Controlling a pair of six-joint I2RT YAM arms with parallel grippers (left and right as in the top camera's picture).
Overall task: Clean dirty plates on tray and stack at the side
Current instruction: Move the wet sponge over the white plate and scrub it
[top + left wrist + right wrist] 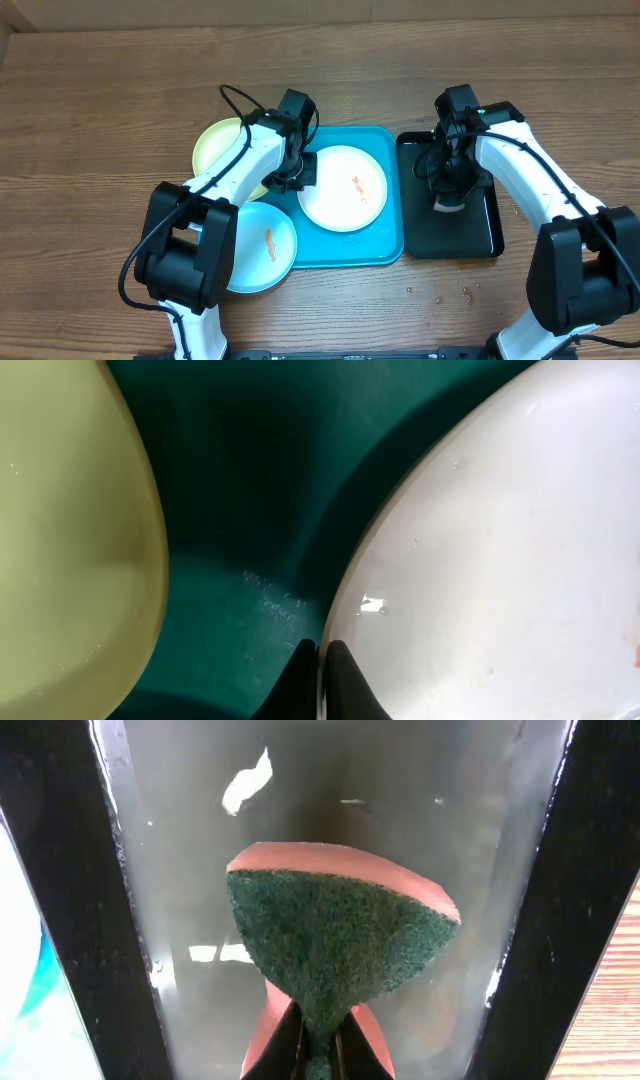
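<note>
The white plate (343,188) lies on the turquoise tray (385,150), filling most of its middle, with a small orange-red smear right of its centre. The left tool (297,180) is at this plate's left edge. In the left wrist view its fingertips (345,682) are drawn almost together with the pale rim of the white plate (500,540) running up between them, so it is pinching the plate's edge. A strip of bare tray (260,490), beaded with a few droplets, separates that rim from the yellow-green plate (70,530). From overhead the yellow-green plate (222,150) sits at the tray's far-left corner, largely under the left arm and reaching out over the counter (100,100). The light blue plate (262,247) lies across the tray's near-left corner, partly on it and partly beyond it, with an orange streak near its middle. Just right of the turquoise tray stands the narrower black tray (480,225), and the right tool (448,192) hangs over it. In the right wrist view the right tool (318,1045) is closed on a sponge (340,950), squeezing its lower end to a narrow waist. The sponge's green scouring face is toward the camera and its pinkish-orange body shows behind, above the wet, glossy floor of the black tray (60,870). A few small specks lie on the counter in front of the black tray.
</note>
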